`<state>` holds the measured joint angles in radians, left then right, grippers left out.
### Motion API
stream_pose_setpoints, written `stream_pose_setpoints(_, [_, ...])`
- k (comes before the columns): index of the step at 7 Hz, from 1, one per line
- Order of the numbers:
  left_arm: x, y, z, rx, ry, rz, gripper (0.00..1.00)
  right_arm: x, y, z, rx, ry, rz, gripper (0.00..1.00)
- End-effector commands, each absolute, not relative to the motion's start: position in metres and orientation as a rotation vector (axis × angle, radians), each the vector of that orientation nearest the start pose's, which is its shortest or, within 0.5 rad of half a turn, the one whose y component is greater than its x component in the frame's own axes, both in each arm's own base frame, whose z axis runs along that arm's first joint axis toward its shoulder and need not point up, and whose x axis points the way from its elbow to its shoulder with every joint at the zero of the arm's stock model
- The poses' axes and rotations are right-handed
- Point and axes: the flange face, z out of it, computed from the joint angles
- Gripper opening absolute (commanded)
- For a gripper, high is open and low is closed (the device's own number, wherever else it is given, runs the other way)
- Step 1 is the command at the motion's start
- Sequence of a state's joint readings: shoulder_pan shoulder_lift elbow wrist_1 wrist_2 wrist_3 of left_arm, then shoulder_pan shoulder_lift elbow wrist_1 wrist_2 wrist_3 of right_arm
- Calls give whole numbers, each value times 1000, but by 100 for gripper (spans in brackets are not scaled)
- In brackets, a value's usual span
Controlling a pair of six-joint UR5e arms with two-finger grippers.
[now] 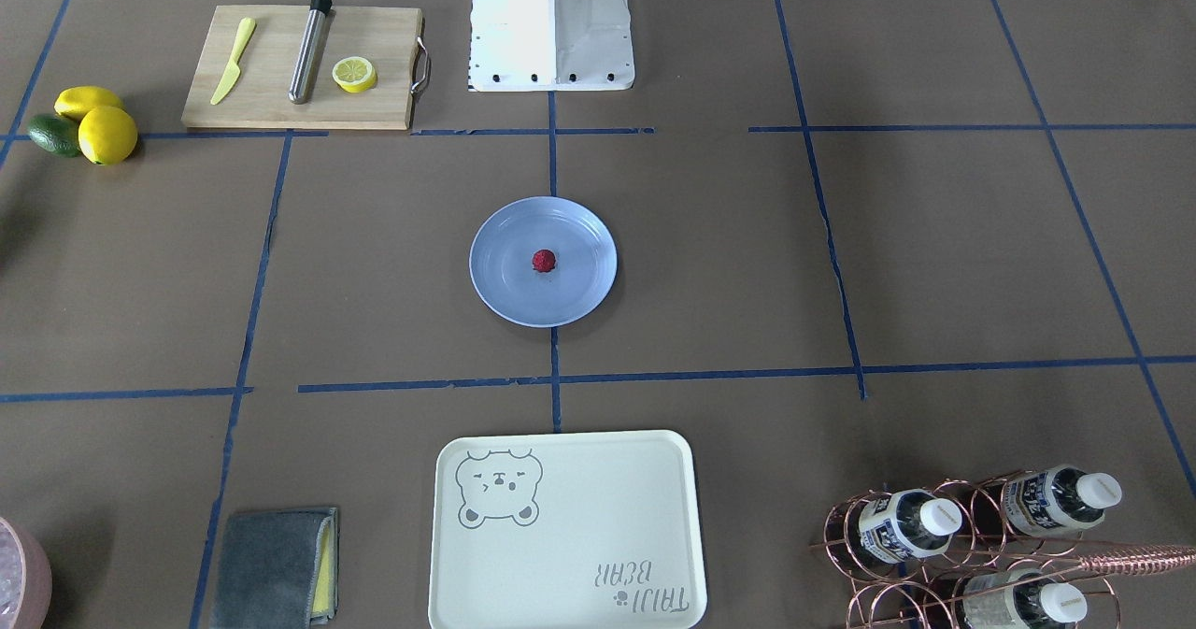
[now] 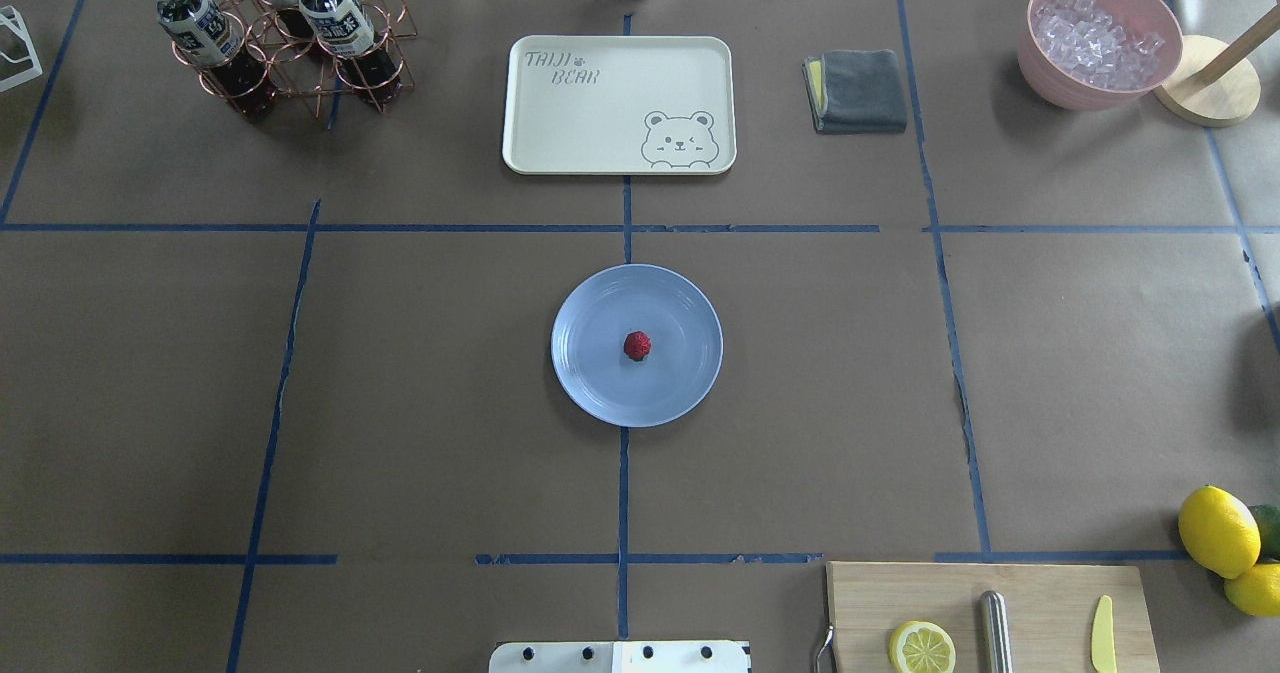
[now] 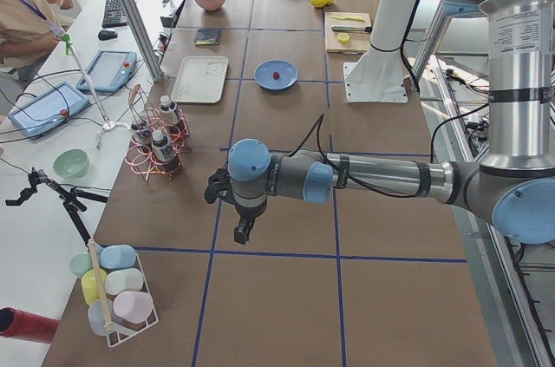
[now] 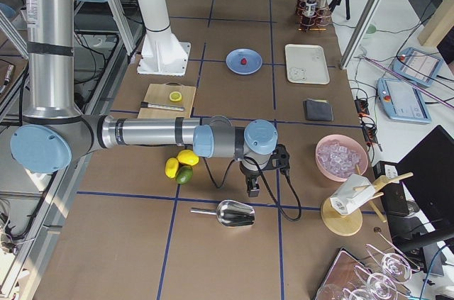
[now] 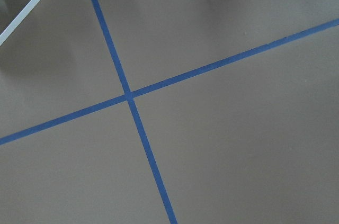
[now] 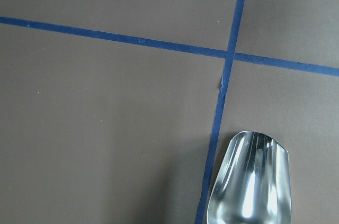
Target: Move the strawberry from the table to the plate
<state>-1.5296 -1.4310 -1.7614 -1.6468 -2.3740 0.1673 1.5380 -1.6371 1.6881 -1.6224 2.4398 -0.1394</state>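
- Cream tray [image 2: 520, 103] reads "TAIJI BEAR", w/ bear drawing; labels on bottles [image 2: 338, 18] too small to read.
- Strawberry [image 2: 637, 345] sits mid plate [image 2: 600, 393], at centre of table [image 2: 400, 403].
- Left gripper [image 3: 243, 232] & right gripper [image 4: 253, 188] hang over opposite table ends, well apart from the strawberry; jaw width: can't tell.
- Pink bowl [image 2: 1080, 98] holds ice; copper rack [image 2: 262, 53] holds the bottles.

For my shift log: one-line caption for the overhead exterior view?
Small dark-red bumpy strawberry resting at the centre of the round light-blue plate on the blue-taped brown table.
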Motion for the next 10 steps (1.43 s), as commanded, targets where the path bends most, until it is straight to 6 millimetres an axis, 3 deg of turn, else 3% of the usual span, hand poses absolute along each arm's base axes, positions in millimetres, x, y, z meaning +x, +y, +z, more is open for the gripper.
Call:
stream_pose_setpoints(1, [-45,-426,626,156,792,241,100,42,-464,631,47,-870,-161,100])
stream_pose_setpoints(4, [-46,-426,619,169,791,244,100,43,-464,630,50,-857,-165,100])
stream_pose_setpoints(7, [-51,-441,608,196,708,256,100,43,-467,627,57,-857,-169,100])
stream_pose_setpoints(10, [-51,-433,623,163,713,245,100,43,-467,627,57,-854,-169,100])
